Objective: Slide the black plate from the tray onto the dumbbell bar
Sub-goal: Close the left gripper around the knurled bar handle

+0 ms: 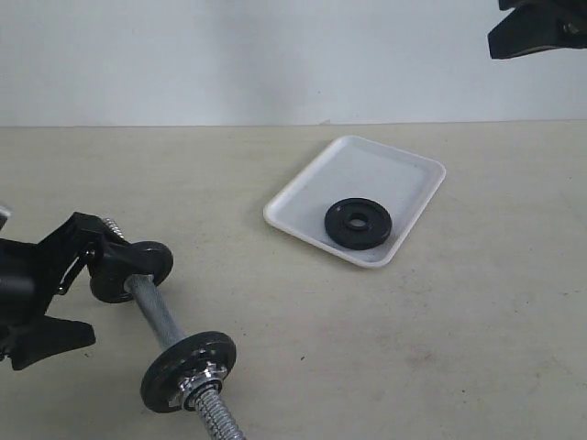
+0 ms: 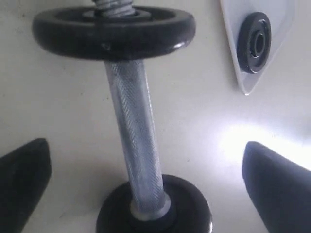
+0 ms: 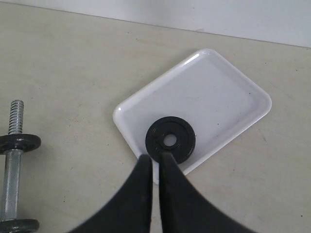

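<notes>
The black plate (image 1: 376, 229) (image 2: 249, 48) (image 3: 158, 141) lies flat in the near corner of the white tray (image 1: 367, 174) (image 2: 282, 19) (image 3: 214, 92). At the lower left is the dumbbell bar (image 1: 160, 316) (image 2: 133, 121) (image 3: 10, 179), which carries a black disc with a silver nut (image 1: 188, 367) and a second black disc (image 1: 138, 269) (image 2: 155, 208). My left gripper (image 1: 81, 286) (image 2: 148, 189) is open, its fingers (image 2: 22, 184) wide on either side of the bar by that second disc and not touching it. My right gripper (image 1: 532, 32) (image 3: 156, 158) hangs high above the tray, shut and empty.
The beige tabletop (image 1: 440, 348) runs back to a pale wall (image 1: 275, 55). A threaded end of the bar (image 1: 220, 422) points toward the front edge of the exterior view.
</notes>
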`<move>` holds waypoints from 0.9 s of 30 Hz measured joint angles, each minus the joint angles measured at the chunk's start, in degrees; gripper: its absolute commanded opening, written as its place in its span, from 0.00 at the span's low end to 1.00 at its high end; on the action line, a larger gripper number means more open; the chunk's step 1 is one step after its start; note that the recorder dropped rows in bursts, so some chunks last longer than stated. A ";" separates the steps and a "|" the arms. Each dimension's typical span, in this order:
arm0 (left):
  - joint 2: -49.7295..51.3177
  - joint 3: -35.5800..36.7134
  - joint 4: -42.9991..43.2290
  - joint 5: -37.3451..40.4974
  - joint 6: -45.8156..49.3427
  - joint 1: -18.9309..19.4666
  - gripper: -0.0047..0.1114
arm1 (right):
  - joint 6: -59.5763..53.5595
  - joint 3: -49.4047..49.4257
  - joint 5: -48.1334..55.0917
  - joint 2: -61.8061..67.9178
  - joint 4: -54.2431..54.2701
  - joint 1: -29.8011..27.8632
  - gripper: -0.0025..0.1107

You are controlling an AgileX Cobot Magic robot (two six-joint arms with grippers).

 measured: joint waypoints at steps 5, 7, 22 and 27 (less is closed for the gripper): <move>4.05 0.00 -5.98 -1.49 8.33 0.00 0.91 | -0.40 0.00 0.00 0.00 0.10 0.00 0.03; 5.15 0.00 -8.60 -1.50 11.44 0.00 0.91 | -0.70 0.00 0.00 0.00 0.10 0.00 0.03; 8.88 0.00 -15.29 1.52 20.60 -0.12 0.91 | -0.92 0.00 -0.33 0.00 0.10 0.00 0.03; 10.90 -1.10 -15.41 1.63 20.92 -2.76 0.91 | -0.92 0.00 -0.43 0.00 0.10 0.00 0.03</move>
